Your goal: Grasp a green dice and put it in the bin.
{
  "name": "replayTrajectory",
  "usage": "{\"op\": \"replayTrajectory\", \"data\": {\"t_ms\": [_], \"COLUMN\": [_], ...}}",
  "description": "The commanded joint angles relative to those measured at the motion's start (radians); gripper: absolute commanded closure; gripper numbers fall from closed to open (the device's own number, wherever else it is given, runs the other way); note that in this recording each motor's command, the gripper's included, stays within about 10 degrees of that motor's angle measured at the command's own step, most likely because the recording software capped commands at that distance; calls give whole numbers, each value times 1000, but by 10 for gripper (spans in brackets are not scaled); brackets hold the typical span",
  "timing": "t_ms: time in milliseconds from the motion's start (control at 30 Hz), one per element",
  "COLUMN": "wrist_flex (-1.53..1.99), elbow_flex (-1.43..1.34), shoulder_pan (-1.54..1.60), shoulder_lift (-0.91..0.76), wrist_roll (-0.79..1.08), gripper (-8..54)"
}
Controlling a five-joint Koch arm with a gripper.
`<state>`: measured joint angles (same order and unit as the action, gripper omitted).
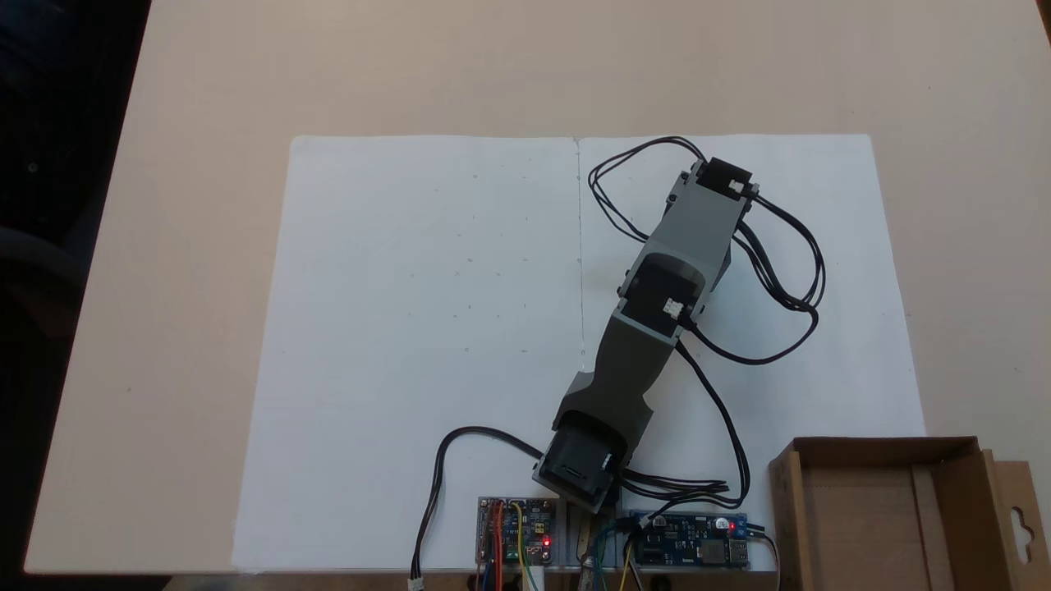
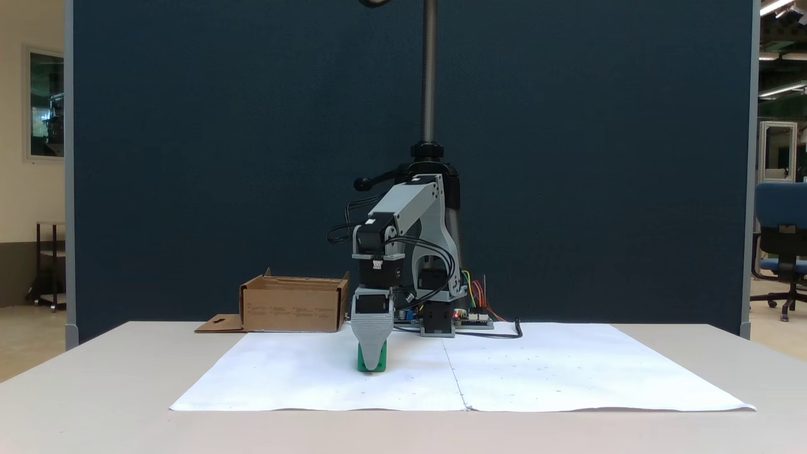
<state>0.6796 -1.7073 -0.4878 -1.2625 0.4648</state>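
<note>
The green dice (image 2: 365,364) sits square on white paper (image 2: 567,372) on the table (image 2: 94,391), between the tool's fingers; its grip cannot be told. The bin (image 2: 293,306) stands well apart.

Green dice (image 2: 364,364), grey hand (image 2: 372,360), brown bin (image 2: 293,309), white paper (image 2: 567,372).

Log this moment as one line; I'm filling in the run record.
phase: at pick | gripper: down over green dice on white paper, jaw state unclear | bin: dice not in
</note>
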Motion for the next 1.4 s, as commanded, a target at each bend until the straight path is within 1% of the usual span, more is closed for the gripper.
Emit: {"op": "replayTrajectory", "data": {"t_ms": [0,300,733,800,933,1000,1233,1367], "wrist_flex": [-17,-41,-67,-69,-77,-75,-71,-75], "elbow_flex": [57,57,60,60,60,60,58,58], "shoulder_pan": [-15,-17,-38,-38,-40,-41,-49,-49], "shoulder_lift": [-26,-25,8,9,11,11,14,14], "wrist_roll": [87,124,130,133,135,135,135,133], "gripper": [66,66,69,99,100,134,139,209]}}
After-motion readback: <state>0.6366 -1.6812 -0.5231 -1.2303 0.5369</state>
